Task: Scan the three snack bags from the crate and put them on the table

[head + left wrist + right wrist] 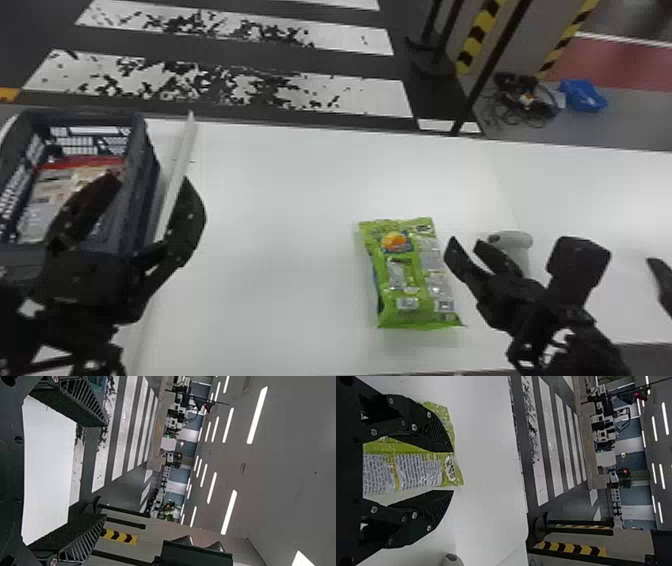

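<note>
- Just right of the green bag [405, 280], my right gripper [466, 243] is nearer, jaws open, empty.
- Left of it, by the crate [143, 170]: left gripper [151, 180], jaws wide, empty.
- Bag's long axis runs away from me along the surface [280, 225].

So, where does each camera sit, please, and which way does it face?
Head view: on the head, facing forward and down at crate, table and green bag; left gripper and right gripper show.
Left wrist view: on that wrist, facing past table to floor and ceiling; own fingers show.
Right wrist view: on that wrist, facing over green bag to floor; own fingers show.
Shared by head and right wrist views: green bag.
</note>
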You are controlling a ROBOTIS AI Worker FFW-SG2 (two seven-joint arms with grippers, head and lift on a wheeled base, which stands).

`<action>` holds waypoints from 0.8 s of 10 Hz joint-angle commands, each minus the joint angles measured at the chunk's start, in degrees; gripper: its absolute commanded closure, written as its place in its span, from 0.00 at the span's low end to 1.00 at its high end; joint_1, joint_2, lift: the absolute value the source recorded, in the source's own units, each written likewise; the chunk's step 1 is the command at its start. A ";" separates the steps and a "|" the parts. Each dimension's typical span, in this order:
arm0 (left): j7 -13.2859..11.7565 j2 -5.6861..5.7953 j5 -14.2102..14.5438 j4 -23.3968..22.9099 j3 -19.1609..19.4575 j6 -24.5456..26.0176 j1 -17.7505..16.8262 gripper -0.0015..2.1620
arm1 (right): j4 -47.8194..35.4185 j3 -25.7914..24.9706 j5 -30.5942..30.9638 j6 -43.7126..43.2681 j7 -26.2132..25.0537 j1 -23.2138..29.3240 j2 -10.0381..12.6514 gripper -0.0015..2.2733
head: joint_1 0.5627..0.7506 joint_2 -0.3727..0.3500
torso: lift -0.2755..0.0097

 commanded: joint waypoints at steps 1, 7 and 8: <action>-0.20 0.17 0.58 0.24 0.98 -1.22 0.60 0.03 | 0.53 -4.80 -0.26 0.85 1.61 0.28 0.05 0.04 | 0.70 0.24 | 0.64; -0.90 0.26 1.37 1.73 1.95 -2.27 1.57 0.03 | 22.68 -8.22 2.38 -8.47 7.23 -8.16 -5.75 0.04 | 0.70 0.05 | 0.64; -1.17 0.26 1.37 1.56 1.95 -2.27 2.01 0.03 | 27.34 -7.96 2.38 -9.87 8.55 -10.09 -6.37 0.04 | 0.70 0.03 | 0.64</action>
